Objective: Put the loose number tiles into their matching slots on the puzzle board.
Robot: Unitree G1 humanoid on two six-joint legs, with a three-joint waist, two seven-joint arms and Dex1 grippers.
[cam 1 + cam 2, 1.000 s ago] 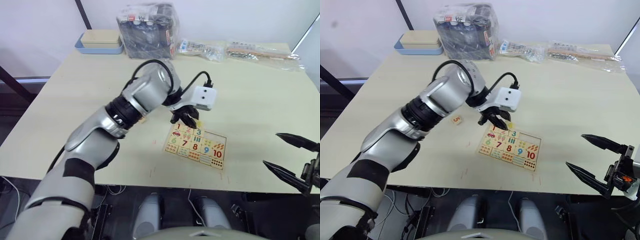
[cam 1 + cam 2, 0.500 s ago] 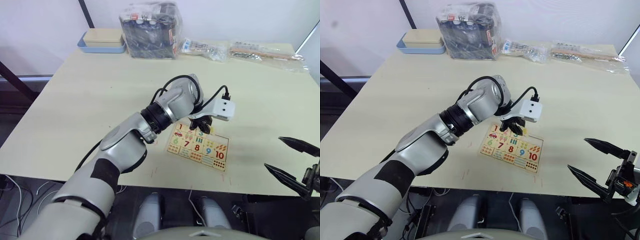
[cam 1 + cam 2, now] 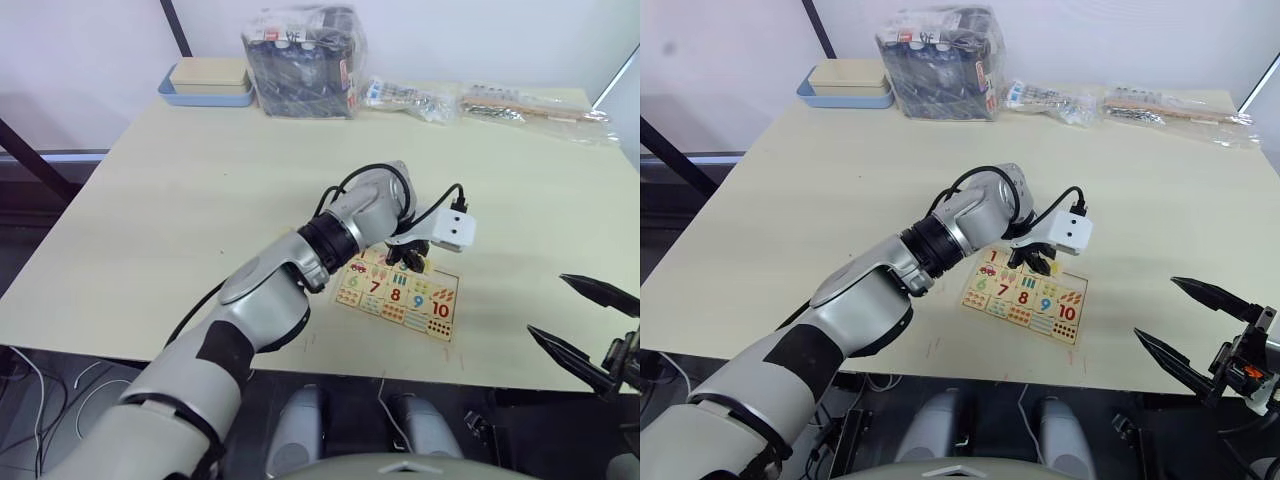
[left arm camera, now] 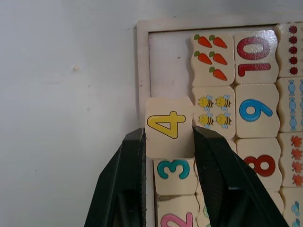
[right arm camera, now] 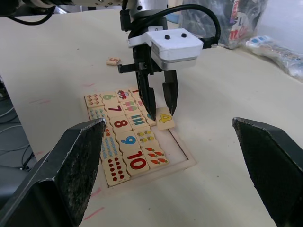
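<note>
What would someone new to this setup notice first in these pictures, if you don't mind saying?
Most striking is the left gripper pinching the yellow 4 tile over the puzzle board, beside the bees square and next to the seated 3 tile. The right gripper hangs open near the table's front edge.

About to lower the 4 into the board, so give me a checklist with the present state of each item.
1. 4 tile held between the left gripper fingers: ok.
2. Tile lined up with its slot on the puzzle board: not ok, it overlaps the board's edge, next to the bee square.
3. Slot beside the bees free: ok, bare wood shows.
4. 3 tile seated: ok.
5. Right gripper away from the board, fingers apart: ok.
6. 5 tile still loose on the table: not ok.
</note>
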